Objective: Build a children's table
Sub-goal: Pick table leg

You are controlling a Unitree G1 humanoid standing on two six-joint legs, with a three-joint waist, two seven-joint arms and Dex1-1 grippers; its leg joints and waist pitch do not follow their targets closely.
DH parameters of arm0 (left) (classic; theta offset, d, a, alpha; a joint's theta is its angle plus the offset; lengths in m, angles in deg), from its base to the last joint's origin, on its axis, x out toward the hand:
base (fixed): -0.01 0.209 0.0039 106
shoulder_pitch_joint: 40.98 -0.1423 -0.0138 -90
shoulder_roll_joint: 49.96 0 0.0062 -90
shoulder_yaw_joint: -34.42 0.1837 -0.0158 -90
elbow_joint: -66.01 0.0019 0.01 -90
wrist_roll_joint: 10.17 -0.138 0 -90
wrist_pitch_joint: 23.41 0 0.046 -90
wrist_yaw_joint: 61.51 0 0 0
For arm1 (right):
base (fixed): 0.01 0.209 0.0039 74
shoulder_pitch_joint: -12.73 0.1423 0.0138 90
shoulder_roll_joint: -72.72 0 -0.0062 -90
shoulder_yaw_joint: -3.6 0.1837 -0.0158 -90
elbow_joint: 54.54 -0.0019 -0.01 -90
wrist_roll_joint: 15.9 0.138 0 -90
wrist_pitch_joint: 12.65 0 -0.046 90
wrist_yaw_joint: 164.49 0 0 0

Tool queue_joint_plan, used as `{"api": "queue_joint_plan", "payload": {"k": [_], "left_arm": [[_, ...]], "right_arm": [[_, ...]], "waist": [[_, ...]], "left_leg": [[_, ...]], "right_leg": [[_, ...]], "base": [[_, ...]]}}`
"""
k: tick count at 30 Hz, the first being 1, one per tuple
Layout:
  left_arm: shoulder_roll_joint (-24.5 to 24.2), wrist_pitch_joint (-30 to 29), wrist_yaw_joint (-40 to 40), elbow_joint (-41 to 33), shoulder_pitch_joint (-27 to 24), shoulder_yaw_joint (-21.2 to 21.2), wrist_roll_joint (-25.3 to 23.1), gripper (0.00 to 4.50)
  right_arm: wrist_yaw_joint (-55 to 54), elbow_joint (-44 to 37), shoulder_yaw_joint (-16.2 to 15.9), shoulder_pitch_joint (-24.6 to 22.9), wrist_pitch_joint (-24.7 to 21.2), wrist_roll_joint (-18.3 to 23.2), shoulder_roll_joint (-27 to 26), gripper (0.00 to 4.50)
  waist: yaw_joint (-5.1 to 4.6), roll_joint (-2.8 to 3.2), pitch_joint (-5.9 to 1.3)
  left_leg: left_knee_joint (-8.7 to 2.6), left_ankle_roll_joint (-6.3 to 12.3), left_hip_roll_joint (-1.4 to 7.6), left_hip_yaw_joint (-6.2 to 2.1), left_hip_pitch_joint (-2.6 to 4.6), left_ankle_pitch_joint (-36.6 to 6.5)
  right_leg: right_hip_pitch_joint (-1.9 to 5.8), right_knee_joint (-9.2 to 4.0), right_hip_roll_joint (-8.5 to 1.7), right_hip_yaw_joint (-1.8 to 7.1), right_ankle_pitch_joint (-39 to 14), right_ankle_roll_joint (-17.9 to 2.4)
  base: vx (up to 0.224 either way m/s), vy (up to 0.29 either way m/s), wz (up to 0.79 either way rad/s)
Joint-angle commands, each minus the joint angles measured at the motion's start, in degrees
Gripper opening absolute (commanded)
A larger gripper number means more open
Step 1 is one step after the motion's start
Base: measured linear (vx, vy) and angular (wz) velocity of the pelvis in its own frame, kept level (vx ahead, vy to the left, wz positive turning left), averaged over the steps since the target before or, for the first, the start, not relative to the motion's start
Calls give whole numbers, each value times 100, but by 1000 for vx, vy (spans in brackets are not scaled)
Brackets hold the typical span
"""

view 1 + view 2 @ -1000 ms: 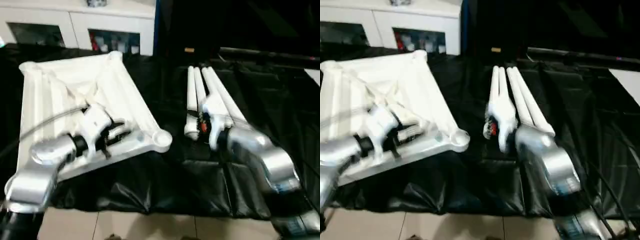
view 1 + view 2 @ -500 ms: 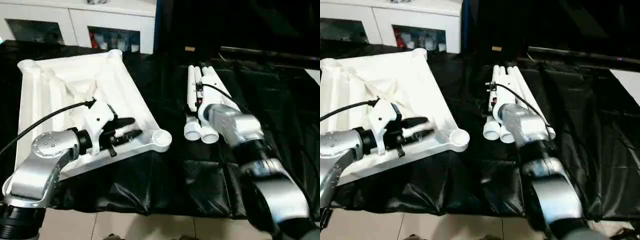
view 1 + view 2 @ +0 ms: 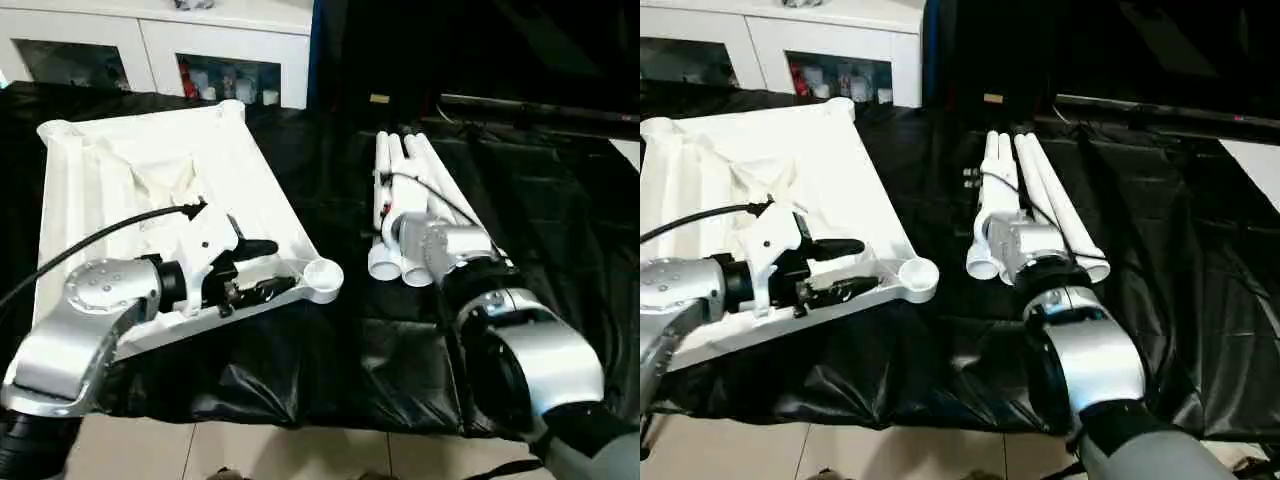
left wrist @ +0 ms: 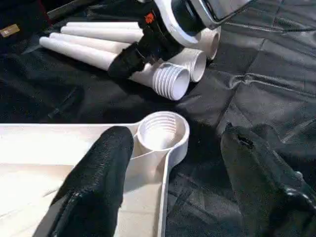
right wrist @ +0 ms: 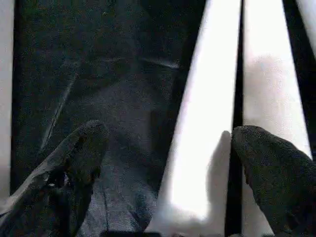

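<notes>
No readable writing is showing anywhere. The white table top [image 3: 150, 180] is lying underside up on the left of the black-covered bench [image 3: 560, 200]. The left end effector [image 3: 258, 268] is hovering over its near edge, fingers spread and holding nothing; its wrist view is showing the threaded corner socket [image 4: 162, 130]. The legs [image 3: 405, 190] are lying bundled at centre, the right end effector [image 5: 163, 163] gaping wide over them.

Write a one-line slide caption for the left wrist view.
Open left pincer straddles the tabletop's corner socket; white legs lie beyond.
</notes>
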Motion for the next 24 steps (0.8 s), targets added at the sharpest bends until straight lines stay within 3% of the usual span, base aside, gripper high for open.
{"api": "queue_joint_plan", "payload": {"k": [1, 4, 9, 10, 13, 24], "left_arm": [[-87, -76, -75, -138, 135, 68, 79, 354], [-144, -104, -100, -155, 161, 74, 89, 367], [-302, -158, -234, -200, 250, 74, 101, 409], [-314, -175, -235, -205, 265, 74, 115, 422], [-402, -255, -336, -233, 363, 93, 205, 436], [-635, -813, -500, -297, 623, 211, 378, 450]], "right_arm": [[-53, 178, 101, 151, 66, 55, 39, 450], [-28, 278, 105, 176, 37, 47, 34, 450], [-91, 520, 392, 263, -125, 204, 60, 450], [-93, 564, 442, 286, -131, 216, 64, 423], [-182, 676, 765, 367, -190, 427, 93, 416], [-350, 832, 1192, 375, -366, 668, 160, 332]], "waist": [[20, 98, -365], [29, 104, -364], [30, 112, -326], [35, 112, -324], [36, 108, -320], [38, 91, -298]], "left_leg": [[-423, -295, 181, -6, 50, -462], [-424, -289, 182, -8, 46, -439], [-436, -300, 182, -10, 49, -509], [-436, -303, 181, -6, 52, -509], [-439, -326, 179, -7, 51, -546], [-446, -359, 180, -2, 51, -535]], "right_leg": [[287, -299, -448, 180, 145, -1183], [290, -297, -452, 176, 188, -1187], [269, -304, -449, 180, 111, -1179], [267, -304, -447, 179, 129, -1182], [268, -303, -445, 178, 86, -1189], [262, -300, -451, 175, 36, -1185]], "base": [[0, 0, 0], [0, 0, 0], [0, 0, 0], [0, 0, 0], [0, 0, 0], [0, 0, 0]]}}
